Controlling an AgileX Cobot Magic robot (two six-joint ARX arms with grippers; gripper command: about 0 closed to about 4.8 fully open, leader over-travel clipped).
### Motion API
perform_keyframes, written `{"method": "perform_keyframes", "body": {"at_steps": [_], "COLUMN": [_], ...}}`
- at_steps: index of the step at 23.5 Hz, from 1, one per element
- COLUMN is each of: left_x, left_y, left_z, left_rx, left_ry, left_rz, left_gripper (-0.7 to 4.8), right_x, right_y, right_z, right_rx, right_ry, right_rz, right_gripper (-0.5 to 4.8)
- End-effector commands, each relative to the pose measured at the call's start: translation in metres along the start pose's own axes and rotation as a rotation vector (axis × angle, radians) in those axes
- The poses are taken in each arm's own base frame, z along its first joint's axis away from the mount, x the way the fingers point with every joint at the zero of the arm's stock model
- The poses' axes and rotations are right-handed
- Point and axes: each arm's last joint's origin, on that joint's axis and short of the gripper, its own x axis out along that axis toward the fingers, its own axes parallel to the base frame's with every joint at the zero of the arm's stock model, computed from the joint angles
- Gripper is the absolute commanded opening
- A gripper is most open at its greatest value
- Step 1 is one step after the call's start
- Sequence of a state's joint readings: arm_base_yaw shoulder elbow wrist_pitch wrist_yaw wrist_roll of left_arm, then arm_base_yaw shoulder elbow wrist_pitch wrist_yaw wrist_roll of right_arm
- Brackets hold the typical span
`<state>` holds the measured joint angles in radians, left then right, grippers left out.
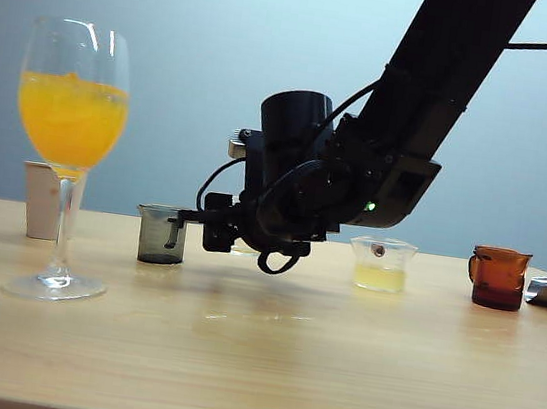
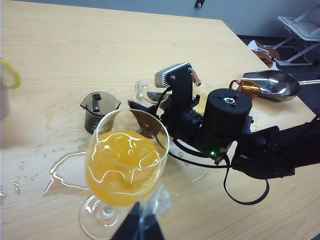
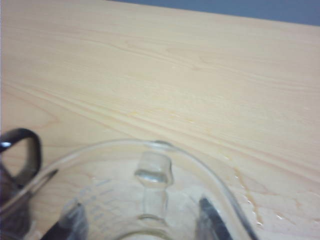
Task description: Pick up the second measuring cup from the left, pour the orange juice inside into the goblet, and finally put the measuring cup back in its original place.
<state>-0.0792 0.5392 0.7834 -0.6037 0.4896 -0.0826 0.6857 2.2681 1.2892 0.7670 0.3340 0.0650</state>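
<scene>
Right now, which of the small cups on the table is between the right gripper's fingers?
The clear measuring cup, empty, second from left; the right gripper straddles it. The grey, yellow-liquid and amber cups stand free.

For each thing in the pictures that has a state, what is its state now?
goblet: upright, bowl holding orange juice.
second measuring cup: empty, between right gripper fingers.
grey cup: upright, empty.
wider clear cup: holds pale yellow liquid.
table: wet beside goblet.
left gripper: by goblet.

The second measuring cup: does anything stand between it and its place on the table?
Nothing visible does. The right gripper jaws hold the second measuring cup low over bare table between the grey cup and the wider clear cup. The left gripper is by the goblet.
</scene>
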Motion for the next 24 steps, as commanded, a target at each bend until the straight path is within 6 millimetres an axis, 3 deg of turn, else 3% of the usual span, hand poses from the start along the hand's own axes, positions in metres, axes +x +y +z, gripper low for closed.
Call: {"method": "perform_keyframes", "body": {"at_steps": [1, 24], "left_x": [-0.001, -0.001], "left_y": [0.0, 0.0], "left_z": [0.001, 0.0], "left_rx": [0.003, -0.004], "left_ry": [-0.008, 0.003], "left_rz": [-0.005, -0.005], "left_gripper": [-0.06, -0.06], "right_x": [0.001, 0.011], "right_y": [0.001, 0.005], "right_z": [0.007, -0.012], "right_rx": [0.022, 0.022], "right_ry": [-0.026, 0.032], "right_rz": [0.006, 0.047], "right_gripper": [-0.05, -0.05]}}
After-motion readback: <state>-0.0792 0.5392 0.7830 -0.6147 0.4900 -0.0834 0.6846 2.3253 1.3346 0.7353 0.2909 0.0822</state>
